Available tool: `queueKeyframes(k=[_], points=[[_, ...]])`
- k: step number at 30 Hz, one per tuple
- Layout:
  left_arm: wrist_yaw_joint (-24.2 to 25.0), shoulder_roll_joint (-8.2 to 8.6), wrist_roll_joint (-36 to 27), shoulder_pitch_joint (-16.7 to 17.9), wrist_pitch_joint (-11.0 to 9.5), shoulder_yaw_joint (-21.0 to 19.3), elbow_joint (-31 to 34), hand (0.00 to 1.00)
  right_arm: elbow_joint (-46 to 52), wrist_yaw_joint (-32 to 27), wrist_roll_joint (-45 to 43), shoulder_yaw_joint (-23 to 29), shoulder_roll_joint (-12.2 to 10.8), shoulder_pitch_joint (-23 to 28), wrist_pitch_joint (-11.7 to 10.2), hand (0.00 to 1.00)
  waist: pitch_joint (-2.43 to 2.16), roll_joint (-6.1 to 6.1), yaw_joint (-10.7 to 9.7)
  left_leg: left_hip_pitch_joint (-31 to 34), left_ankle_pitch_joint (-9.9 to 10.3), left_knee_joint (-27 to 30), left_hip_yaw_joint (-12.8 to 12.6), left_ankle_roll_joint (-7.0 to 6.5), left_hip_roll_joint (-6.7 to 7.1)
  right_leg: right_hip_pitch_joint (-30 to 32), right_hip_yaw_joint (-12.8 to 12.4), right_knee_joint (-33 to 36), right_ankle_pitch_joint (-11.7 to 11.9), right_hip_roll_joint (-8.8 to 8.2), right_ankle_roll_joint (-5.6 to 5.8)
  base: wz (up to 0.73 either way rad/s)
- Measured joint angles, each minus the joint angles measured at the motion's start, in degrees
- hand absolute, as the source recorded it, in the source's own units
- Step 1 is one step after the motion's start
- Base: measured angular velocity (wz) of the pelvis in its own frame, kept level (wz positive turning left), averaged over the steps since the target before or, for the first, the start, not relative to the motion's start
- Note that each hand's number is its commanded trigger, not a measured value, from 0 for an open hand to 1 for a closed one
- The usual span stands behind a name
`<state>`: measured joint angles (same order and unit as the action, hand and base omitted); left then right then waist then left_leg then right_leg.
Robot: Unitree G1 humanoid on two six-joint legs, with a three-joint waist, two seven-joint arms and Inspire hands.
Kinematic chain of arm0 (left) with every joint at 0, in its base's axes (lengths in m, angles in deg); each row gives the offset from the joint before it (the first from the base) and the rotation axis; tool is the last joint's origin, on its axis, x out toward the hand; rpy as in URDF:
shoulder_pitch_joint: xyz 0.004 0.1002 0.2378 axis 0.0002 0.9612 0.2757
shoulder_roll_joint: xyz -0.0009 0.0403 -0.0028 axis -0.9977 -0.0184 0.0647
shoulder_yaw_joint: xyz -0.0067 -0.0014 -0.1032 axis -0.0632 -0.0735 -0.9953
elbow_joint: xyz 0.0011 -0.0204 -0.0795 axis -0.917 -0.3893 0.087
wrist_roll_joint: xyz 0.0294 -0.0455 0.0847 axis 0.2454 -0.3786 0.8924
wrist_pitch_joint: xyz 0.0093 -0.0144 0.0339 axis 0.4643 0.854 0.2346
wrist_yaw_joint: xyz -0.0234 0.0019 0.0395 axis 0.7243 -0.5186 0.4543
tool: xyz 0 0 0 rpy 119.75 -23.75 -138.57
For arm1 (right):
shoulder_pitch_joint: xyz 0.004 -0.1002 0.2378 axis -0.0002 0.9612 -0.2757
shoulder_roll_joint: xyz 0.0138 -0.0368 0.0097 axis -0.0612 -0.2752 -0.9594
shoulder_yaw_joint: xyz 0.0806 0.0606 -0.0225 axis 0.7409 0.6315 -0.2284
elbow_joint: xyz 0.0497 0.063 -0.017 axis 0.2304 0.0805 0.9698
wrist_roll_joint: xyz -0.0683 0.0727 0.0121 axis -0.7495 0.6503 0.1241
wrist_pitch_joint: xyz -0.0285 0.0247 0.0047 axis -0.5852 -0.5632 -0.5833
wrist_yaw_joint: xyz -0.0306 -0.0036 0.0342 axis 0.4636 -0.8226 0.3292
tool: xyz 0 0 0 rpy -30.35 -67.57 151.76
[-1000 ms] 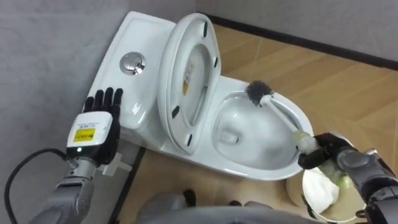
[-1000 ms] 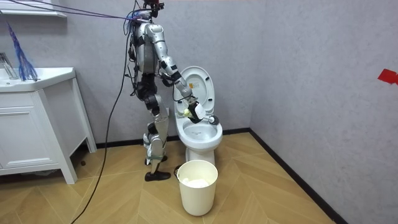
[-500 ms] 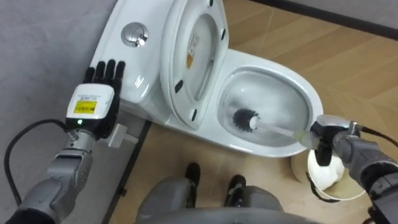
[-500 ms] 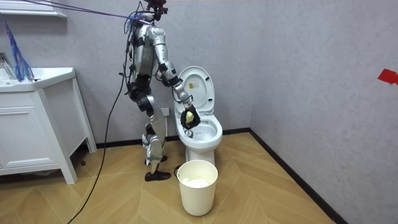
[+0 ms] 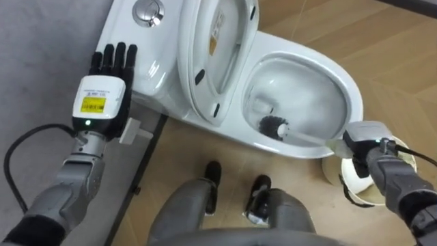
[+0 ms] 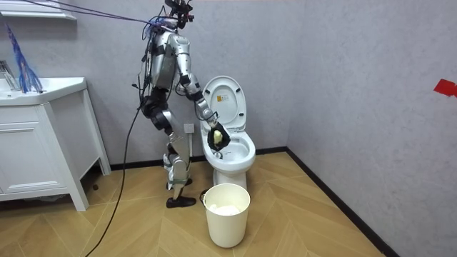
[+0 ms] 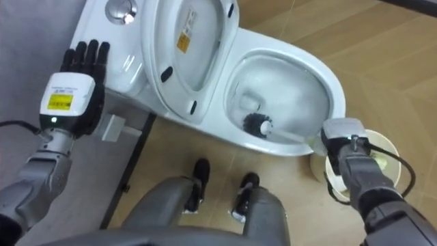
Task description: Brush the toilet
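Left eye view, my own station: I stand close against the white ceramic toilet [image 5: 339, 74], leaning over it, with the bowl just before my feet. My right hand [image 5: 366, 139] is curled tight round the end of the white-handled toilet brush with the black bristle head [image 5: 274, 126]. The handle runs from that hand across the near rim, and the head sits low inside the bowl against the near wall. I judge the shallow angle is kept so that the bristles bear on the porcelain. My left hand [image 5: 106, 80] hangs idle with its fingers straight and close together, just beside the cistern. I cannot tell whether the fingertips touch it, and I judge it is held there to stay out of the work. The white oval seat and lid [image 5: 213, 58] stand raised against the cistern, leaving the bowl open but bounding it on my left. The round chrome flush button [image 5: 147, 9] sits on the cistern top. A white round plastic bin [image 5: 363, 186] stands on the wooden floor [image 5: 179, 158] directly beneath my right wrist, and I judge it the nearest obstruction to that arm. A white cabinet with a counter [image 6: 44, 91] stands well apart, by the wall.
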<state>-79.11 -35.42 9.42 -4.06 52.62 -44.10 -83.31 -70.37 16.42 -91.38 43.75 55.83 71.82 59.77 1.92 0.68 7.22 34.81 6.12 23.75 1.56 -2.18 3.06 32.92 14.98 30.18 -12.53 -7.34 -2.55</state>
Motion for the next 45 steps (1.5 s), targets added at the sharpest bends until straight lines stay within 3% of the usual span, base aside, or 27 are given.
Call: queueKeyframes(k=[4, 6, 9, 13, 15, 21, 24, 28, 33, 37, 40, 45], points=[[-0.7, -0.58, -0.5, -4.6, -0.5, 1.1, -0.4, 0.0, -2.8, 0.6, 5.0, -1.5, 1.5, -5.5, -0.1, 1.0, 0.6, 0.32, 1.1, 4.4, -1.0, 1.3, 0.1, 0.45, 0.38, 5.0, 0.0, 2.6, 0.0, -0.72, -0.07, 0.07], [-1.5, -1.27, -0.6, -6.8, -0.5, 1.1, -0.1, 0.0, -3.1, 1.1, 8.4, -2.1, 1.5, -9.8, -0.3, 1.0, 1.17, 0.55, 1.3, 7.2, -1.4, 2.4, 0.5, 0.55, 0.43, 7.8, 0.1, 4.0, 0.1, -0.84, -0.25, 0.05], [-2.9, -2.11, -0.6, -9.6, -1.0, 1.0, 0.6, 0.0, -3.9, 1.2, 12.7, -2.2, 1.7, -16.9, -1.6, 1.0, 1.47, 0.57, 1.6, 11.7, -2.4, 4.0, 0.6, 0.88, 0.59, 12.4, 0.4, 6.4, 0.3, -1.46, -0.74, 0.11], [-4.6, -4.3, -1.2, -13.5, -2.6, 1.3, 1.9, 0.0, -5.7, 1.1, 16.2, -3.5, 2.4, -24.3, -1.0, 1.0, 2.59, 2.31, 2.4, 16.0, -3.5, 5.1, 0.7, 0.99, 0.75, 16.9, 1.0, 8.8, 0.5, -2.22, -1.65, 0.11], [-5.0, -5.3, -1.3, -13.9, -2.3, 1.4, 3.4, 0.0, -5.9, 1.1, 18.3, -3.5, 3.5, -25.0, -1.1, 1.0, 2.8, 3.12, 2.5, 17.5, -3.7, 5.9, 0.9, 1.21, 0.71, 18.2, 1.0, 9.4, 0.4, -2.2, -1.77, 0.08], [-6.0, -8.91, -1.2, -12.2, -0.9, 0.9, 7.2, 0.0, -6.5, 1.1, 22.5, -3.3, 3.9, -27.3, -1.1, 1.0, 2.72, 4.14, 1.1, 19.9, -4.1, 6.8, 0.4, 1.22, 1.51, 21.3, 0.5, 11.6, 0.2, -3.27, -1.91, 0.01], [-6.1, -8.92, -0.9, -10.5, -0.5, -0.7, 8.2, 0.0, -6.5, 1.1, 22.5, -3.2, 4.0, -28.9, -1.1, 1.0, 2.67, 4.51, 0.0, 19.9, -4.2, 6.8, 0.3, 1.1, 1.61, 21.4, 0.5, 11.8, 0.3, -3.52, -1.91, 0.0], [-5.9, -8.94, -0.9, -9.7, 0.7, -1.3, 9.8, 0.0, -6.4, 1.1, 21.7, -3.3, 4.2, -30.0, -1.1, 1.0, 2.59, 5.98, -0.8, 19.9, -4.3, 6.9, 0.2, 1.07, 1.53, 21.4, 0.6, 11.9, 0.3, -3.52, -1.97, 0.0], [-5.6, -8.9, 0.1, -9.5, 0.9, -1.5, 9.2, 0.0, -1.9, 2.2, 15.3, -3.4, 4.2, -29.3, 0.0, 1.0, 2.52, 6.14, -0.6, 19.6, -4.2, 7.2, 0.0, 0.92, 1.39, 21.0, 0.6, 11.6, 0.7, -3.47, -1.95, -0.06], [-5.0, -9.08, 0.0, -10.1, 0.7, -0.7, 7.7, 0.0, 5.2, 3.5, 9.0, -6.3, 4.4, -26.2, 1.6, 1.0, 2.13, 5.13, 0.5, 19.1, -3.4, 8.2, 0.3, 1.01, 0.67, 19.5, 1.3, 10.5, 0.9, -2.44, -2.08, -0.08], [-3.3, -9.07, -1.7, -11.6, 0.8, 2.5, 7.1, 0.0, 11.2, 7.4, 5.7, -11.9, 6.2, -23.0, 4.8, 1.0, 1.67, 1.34, 1.8, 19.1, -2.8, 8.9, 1.8, 0.92, 0.61, 17.9, 3.1, 9.1, 1.0, -2.13, -2.28, 0.05], [-3.5, -8.19, -3.0, -10.3, 0.6, 4.3, 7.1, 0.0, 17.0, 10.0, 2.7, -11.5, 6.5, -15.6, 10.0, 1.0, 0.69, -2.56, 2.8, 19.3, -2.6, 9.0, 2.0, 1.03, 0.58, 17.5, 3.9, 8.7, 0.9, -2.23, -1.95, 0.04]])
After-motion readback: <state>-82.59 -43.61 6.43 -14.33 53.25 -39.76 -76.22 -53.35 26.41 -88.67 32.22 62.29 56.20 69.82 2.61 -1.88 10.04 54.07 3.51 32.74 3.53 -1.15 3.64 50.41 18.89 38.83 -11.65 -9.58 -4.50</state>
